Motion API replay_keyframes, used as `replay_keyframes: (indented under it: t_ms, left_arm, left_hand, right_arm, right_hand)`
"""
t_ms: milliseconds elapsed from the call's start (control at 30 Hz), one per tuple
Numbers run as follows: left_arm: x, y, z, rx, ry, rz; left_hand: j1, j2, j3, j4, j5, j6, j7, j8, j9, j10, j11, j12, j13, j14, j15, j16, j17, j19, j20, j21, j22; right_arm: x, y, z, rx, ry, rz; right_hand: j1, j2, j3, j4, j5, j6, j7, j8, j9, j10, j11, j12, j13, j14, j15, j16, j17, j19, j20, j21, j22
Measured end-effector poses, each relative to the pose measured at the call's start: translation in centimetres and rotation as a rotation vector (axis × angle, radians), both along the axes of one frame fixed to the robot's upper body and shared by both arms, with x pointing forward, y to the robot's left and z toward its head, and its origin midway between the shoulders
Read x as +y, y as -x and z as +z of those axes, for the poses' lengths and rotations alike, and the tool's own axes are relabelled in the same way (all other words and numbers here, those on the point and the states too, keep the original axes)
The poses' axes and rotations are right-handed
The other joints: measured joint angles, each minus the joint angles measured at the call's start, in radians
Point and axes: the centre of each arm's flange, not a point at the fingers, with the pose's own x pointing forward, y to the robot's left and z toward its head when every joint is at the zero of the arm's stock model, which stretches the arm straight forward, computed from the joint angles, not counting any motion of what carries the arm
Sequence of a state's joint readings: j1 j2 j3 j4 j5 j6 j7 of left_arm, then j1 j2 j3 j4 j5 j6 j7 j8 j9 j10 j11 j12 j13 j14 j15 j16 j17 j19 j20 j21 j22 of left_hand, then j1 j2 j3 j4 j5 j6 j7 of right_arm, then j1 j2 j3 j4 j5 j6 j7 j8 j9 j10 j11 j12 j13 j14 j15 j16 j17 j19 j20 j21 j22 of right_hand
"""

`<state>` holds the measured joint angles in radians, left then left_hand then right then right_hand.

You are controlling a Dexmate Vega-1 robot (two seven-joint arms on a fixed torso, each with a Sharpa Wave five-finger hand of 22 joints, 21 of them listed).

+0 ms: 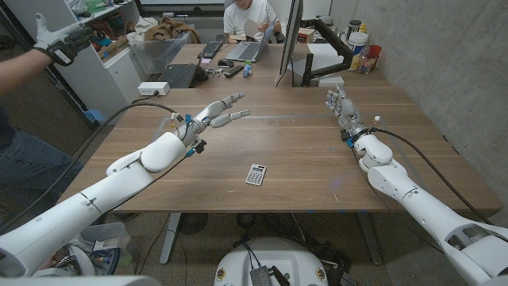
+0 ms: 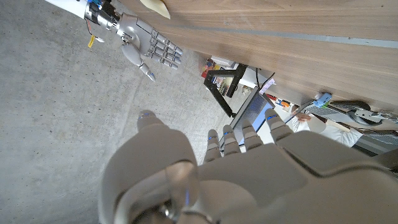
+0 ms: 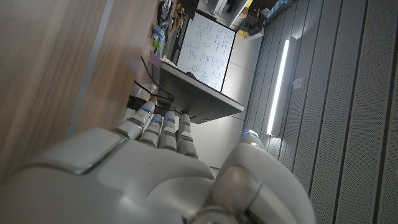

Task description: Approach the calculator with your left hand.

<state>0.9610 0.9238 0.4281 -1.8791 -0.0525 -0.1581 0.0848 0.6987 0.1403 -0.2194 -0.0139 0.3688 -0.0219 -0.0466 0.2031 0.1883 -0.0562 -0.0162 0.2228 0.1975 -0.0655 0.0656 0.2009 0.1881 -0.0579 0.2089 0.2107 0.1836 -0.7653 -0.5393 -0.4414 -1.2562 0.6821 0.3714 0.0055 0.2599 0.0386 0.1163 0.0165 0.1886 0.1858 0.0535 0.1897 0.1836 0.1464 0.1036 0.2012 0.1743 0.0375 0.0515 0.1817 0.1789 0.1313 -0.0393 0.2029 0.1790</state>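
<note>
On the brown wooden counter point(image 1: 302, 151), near front edge: small grey rectangular calculator point(image 1: 255, 174), untouched | left robot hand point(image 1: 216, 113) well apart, fingers spread, empty | right robot hand point(image 1: 342, 107) open, idle | step: approach barely begun | next: bring left hand back toward calculator.

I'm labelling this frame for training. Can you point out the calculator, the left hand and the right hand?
calculator point(image 1: 255, 174), head view, middle of its keypad.
left hand point(image 1: 216, 113), head view, middle of the hand.
right hand point(image 1: 343, 109), head view, middle of the hand.
</note>
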Motion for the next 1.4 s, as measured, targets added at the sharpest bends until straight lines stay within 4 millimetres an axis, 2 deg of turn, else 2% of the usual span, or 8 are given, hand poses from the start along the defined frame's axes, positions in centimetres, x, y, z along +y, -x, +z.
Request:
replay_keyframes:
  t_ms: [300, 433, 567, 1267, 1400]
  left_arm:
    - [-0.6, 0.3, 0.1, -0.023, -0.034, 0.008]
    - [-0.8, 0.4, 0.2, -0.032, -0.052, 0.010]
    - [-1.0, 0.4, 0.2, -0.032, -0.067, 0.009]
    - [-2.3, 0.6, -0.1, -0.026, -0.137, 0.001]
    - [-2.4, 0.5, -0.2, -0.024, -0.148, 0.002]
  left_hand:
    - [0.003, 0.003, 0.004, -0.004, -0.007, -0.005, 0.005, 0.000, 0.000, 0.000, 0.000, 0.000, 0.000, 0.000, 0.000, 0.000, 0.000, 0.000, 0.000, 0.000, 0.000]
    - [0.007, -0.001, 0.004, -0.004, -0.007, -0.010, 0.000, -0.003, 0.000, 0.000, 0.000, 0.000, 0.000, 0.000, 0.000, 0.000, 0.001, 0.000, 0.000, 0.000, 0.000]
    - [0.007, -0.001, 0.004, -0.004, -0.007, -0.011, 0.000, -0.004, 0.000, 0.000, 0.000, 0.000, 0.000, 0.000, 0.000, 0.000, 0.005, 0.000, 0.000, 0.000, 0.000]
    - [0.010, -0.003, 0.004, -0.004, -0.015, -0.010, 0.000, -0.004, 0.000, -0.002, 0.002, -0.005, 0.000, 0.000, 0.000, 0.000, 0.005, 0.000, 0.000, 0.000, 0.000]
    - [0.011, -0.005, 0.004, -0.004, -0.015, -0.010, 0.000, -0.004, 0.000, -0.002, 0.002, -0.005, 0.000, 0.000, 0.000, 0.000, 0.005, 0.000, 0.000, 0.000, 0.000]
  right_arm:
    - [0.0, -0.1, -0.1, 0.003, -0.002, -0.001]
    - [-0.2, -0.1, -0.1, 0.004, -0.005, -0.003]
    - [-0.3, -0.1, -0.1, 0.002, -0.009, -0.004]
    - [-1.0, 0.3, 0.0, -0.010, -0.025, -0.014]
    - [-1.1, 0.3, 0.1, -0.011, -0.026, -0.014]
  right_hand:
    - [0.000, 0.000, 0.000, 0.000, 0.000, 0.000, 0.000, 0.000, 0.000, 0.000, 0.000, 0.000, 0.000, 0.000, 0.000, 0.000, 0.000, 0.000, 0.000, 0.000, 0.000]
    - [0.000, 0.000, 0.000, 0.000, 0.000, 0.000, 0.000, 0.000, 0.000, 0.000, 0.000, 0.000, 0.000, 0.001, 0.000, 0.000, 0.000, 0.000, 0.000, 0.000, 0.000]
    - [0.000, 0.000, 0.000, 0.000, 0.000, 0.000, 0.000, 0.000, 0.000, 0.007, -0.007, 0.000, 0.000, 0.027, -0.002, 0.007, 0.000, 0.000, 0.000, 0.000, 0.000]
    - [-0.004, 0.004, -0.003, -0.003, 0.000, 0.004, -0.004, 0.000, 0.000, 0.011, -0.003, 0.000, 0.002, 0.027, -0.002, 0.007, 0.000, 0.000, 0.000, 0.000, 0.000]
    - [-0.004, 0.004, -0.003, -0.003, 0.000, 0.004, -0.004, 0.000, 0.000, 0.016, -0.009, 0.000, 0.005, 0.036, 0.000, 0.007, 0.000, 0.000, 0.000, 0.000, 0.000]
